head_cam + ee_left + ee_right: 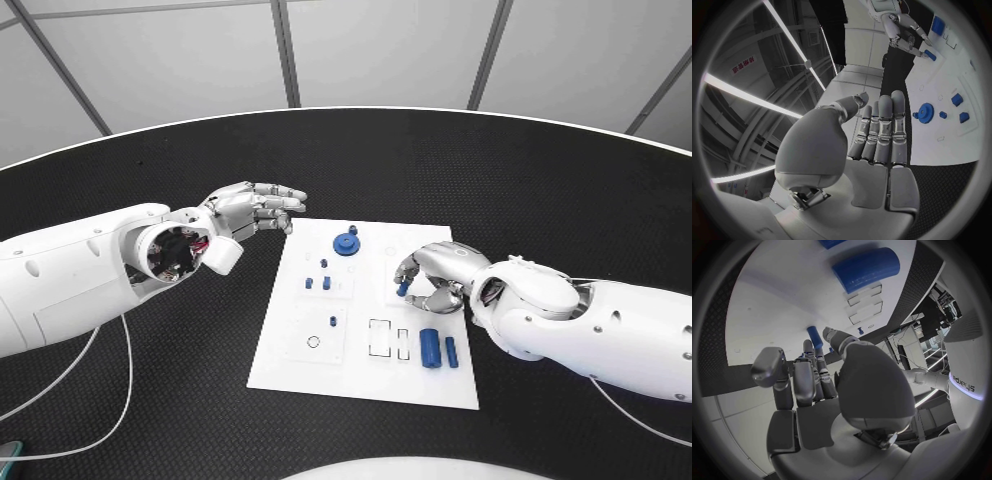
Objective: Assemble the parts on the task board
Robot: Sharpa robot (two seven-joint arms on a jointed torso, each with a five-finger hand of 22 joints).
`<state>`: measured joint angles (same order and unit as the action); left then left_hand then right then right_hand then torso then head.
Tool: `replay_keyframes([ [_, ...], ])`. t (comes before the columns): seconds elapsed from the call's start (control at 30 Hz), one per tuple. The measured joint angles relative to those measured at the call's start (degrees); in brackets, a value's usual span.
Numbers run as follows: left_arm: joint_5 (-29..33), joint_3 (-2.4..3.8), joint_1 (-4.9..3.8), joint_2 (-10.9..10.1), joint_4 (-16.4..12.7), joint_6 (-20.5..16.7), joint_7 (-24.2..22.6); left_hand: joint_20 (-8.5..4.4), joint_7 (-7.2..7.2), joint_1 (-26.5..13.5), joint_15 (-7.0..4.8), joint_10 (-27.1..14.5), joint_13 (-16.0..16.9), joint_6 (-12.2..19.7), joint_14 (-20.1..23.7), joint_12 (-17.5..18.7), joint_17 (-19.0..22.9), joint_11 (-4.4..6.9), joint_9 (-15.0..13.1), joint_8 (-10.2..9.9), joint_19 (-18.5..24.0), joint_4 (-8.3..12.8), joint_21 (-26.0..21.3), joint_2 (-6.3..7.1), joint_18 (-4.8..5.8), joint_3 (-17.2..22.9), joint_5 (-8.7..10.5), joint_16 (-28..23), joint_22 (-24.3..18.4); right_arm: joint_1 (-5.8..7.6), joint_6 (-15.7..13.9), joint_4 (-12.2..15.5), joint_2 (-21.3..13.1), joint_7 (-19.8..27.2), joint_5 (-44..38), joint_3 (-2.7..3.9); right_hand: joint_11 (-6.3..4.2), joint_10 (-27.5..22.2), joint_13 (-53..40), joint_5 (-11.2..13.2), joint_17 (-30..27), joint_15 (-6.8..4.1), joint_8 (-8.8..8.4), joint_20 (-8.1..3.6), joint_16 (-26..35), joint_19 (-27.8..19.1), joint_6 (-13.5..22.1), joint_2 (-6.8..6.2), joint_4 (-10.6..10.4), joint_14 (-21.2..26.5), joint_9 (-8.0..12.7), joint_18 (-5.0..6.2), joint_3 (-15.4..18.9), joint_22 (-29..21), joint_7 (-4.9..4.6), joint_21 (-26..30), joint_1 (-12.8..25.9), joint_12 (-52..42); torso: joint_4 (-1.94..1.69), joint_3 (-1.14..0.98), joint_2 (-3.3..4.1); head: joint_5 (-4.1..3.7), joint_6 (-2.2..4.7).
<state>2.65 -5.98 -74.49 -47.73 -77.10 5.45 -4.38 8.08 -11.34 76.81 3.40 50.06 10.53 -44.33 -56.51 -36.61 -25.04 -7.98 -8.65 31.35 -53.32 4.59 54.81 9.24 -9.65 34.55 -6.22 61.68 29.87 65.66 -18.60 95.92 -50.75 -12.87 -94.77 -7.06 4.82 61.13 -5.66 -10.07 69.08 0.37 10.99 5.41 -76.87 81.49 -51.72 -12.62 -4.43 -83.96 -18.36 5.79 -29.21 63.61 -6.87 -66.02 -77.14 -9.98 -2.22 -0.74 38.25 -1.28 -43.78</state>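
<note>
Reaching over the right side of the white task board (361, 375), the right hand (436, 272) has its fingers curled down around a small blue peg (402, 289), which stands at its fingertips on the board; the right wrist view shows that peg (814, 336) between the thumb and the other fingers, its far end against the white surface. Off the board's upper left corner, the left hand (254, 211) hangs over the black table (144, 180), holding nothing, fingers straight and lying side by side with the thumb set apart. A round blue gear (345, 243) sits near the board's top edge, with small blue pieces (326, 283) below it in the left half. Two blue cylinders (437, 350) lie side by side near the board's lower right, just beside two rectangular slots (387, 339).
</note>
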Motion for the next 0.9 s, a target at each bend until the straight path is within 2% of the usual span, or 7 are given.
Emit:
replay_keyframes([
  [0.2,0.00,0.00,0.00,-0.02,-0.02,-0.01,0.05,0.00,0.00,0.00,0.00,0.00,0.00,0.00,0.00,0.00,0.00,0.00,0.00,0.00,0.00,0.00,0.00,0.00,-0.01,0.00,0.00,0.00,0.00,0.00,0.17,-0.84,0.96,-0.05,0.00,0.00,0.20,0.20,0.06,0.00,0.15,0.00,0.00,0.00,-0.22,0.00,-0.41,0.00,-0.14,0.00,0.00,0.00,-0.64,0.14,-0.41,0.00,0.00,-0.22,0.09,-0.04,-0.02,0.10,-0.14],
  [0.3,0.00,0.00,0.00,0.00,-0.02,0.00,0.05,0.00,0.00,0.00,0.00,0.00,0.00,0.00,0.00,0.00,-0.01,0.00,0.00,0.00,0.00,0.00,0.00,0.00,0.00,0.00,0.00,0.00,0.00,0.00,0.24,-1.08,1.30,-0.02,0.00,0.00,-0.12,0.53,0.12,0.00,0.26,0.00,0.00,-0.20,-0.22,0.20,-0.49,0.00,-0.29,0.00,0.00,0.00,-1.29,0.28,-0.49,-0.30,0.00,-0.22,0.09,-0.04,-0.02,0.13,-0.18],
  [0.4,0.00,0.00,0.00,-0.01,-0.04,0.00,0.07,0.00,0.00,0.00,0.00,0.00,0.00,0.00,0.00,0.00,-0.01,0.00,0.00,0.00,0.00,0.00,0.00,0.00,-0.01,0.00,0.00,0.00,0.00,0.00,0.39,-1.26,1.51,-0.06,0.00,0.00,-0.38,1.83,0.12,0.00,0.63,-0.53,0.07,-0.40,-0.66,0.40,-1.42,0.00,-0.39,0.08,-0.02,0.00,-2.33,0.78,-0.75,-0.66,0.00,-0.95,0.08,-0.04,-0.04,0.14,-0.26],
  [0.57,-0.01,0.00,-0.01,-0.06,-0.06,-0.02,0.08,0.00,0.00,0.00,0.00,0.00,0.00,0.00,0.00,0.00,-0.01,0.00,0.00,0.00,0.00,0.00,0.00,0.00,0.00,0.00,0.00,0.00,0.01,0.00,0.70,-1.47,1.63,-0.22,0.00,0.01,-0.73,4.48,-0.15,0.06,1.38,-0.99,1.37,-0.82,-1.04,0.81,-3.69,0.81,0.03,0.03,-0.50,0.00,-3.70,1.93,-0.82,-1.72,-0.81,-2.08,0.08,-0.03,-0.06,0.15,-0.32],
  [0.67,-0.01,0.00,-0.01,-0.09,-0.07,-0.03,0.11,0.00,0.00,0.00,0.00,0.00,0.00,0.00,0.00,0.00,-0.01,0.00,0.00,0.00,0.00,0.00,0.00,0.00,0.00,0.00,0.00,0.00,0.01,0.00,0.84,-1.56,1.68,-0.28,0.00,0.01,-1.17,5.66,-0.61,1.49,1.65,-1.14,2.06,-1.02,-1.04,1.02,-5.03,1.42,0.59,-0.12,-0.79,0.00,-4.54,2.34,-0.68,-1.92,-1.42,-2.63,0.09,-0.02,-0.08,0.20,-0.39],
  [0.73,-0.01,0.00,-0.01,-0.11,-0.09,-0.03,0.12,0.00,0.00,0.00,0.00,0.00,0.01,0.00,0.00,0.00,0.01,0.00,0.00,0.00,0.00,-0.02,0.00,0.00,0.00,-0.02,0.00,0.00,-0.01,0.00,0.86,-1.57,1.73,-0.28,0.00,0.01,-1.25,6.15,-0.71,2.36,1.72,-1.16,2.26,-1.02,-1.13,1.02,-5.44,1.82,0.80,-0.14,-0.90,0.00,-5.22,2.55,-0.66,-1.92,-1.82,-2.65,0.10,-0.02,-0.08,0.23,-0.40],
  [0.9,-0.01,0.00,-0.01,-0.13,-0.13,-0.03,0.17,0.00,0.00,0.00,0.00,0.00,0.01,0.00,0.00,0.00,0.06,0.00,0.00,0.00,0.00,-0.16,0.00,0.00,0.00,-0.16,0.00,0.00,-0.06,-0.01,0.61,-1.55,1.86,-0.14,0.00,0.00,-1.63,7.18,-1.42,2.43,2.02,-1.36,2.67,-1.22,-1.34,1.22,-6.35,2.36,1.35,0.06,-1.21,0.00,-5.78,3.06,-0.58,-2.52,-2.00,-2.88,0.10,-0.03,-0.08,0.24,-0.43],
])
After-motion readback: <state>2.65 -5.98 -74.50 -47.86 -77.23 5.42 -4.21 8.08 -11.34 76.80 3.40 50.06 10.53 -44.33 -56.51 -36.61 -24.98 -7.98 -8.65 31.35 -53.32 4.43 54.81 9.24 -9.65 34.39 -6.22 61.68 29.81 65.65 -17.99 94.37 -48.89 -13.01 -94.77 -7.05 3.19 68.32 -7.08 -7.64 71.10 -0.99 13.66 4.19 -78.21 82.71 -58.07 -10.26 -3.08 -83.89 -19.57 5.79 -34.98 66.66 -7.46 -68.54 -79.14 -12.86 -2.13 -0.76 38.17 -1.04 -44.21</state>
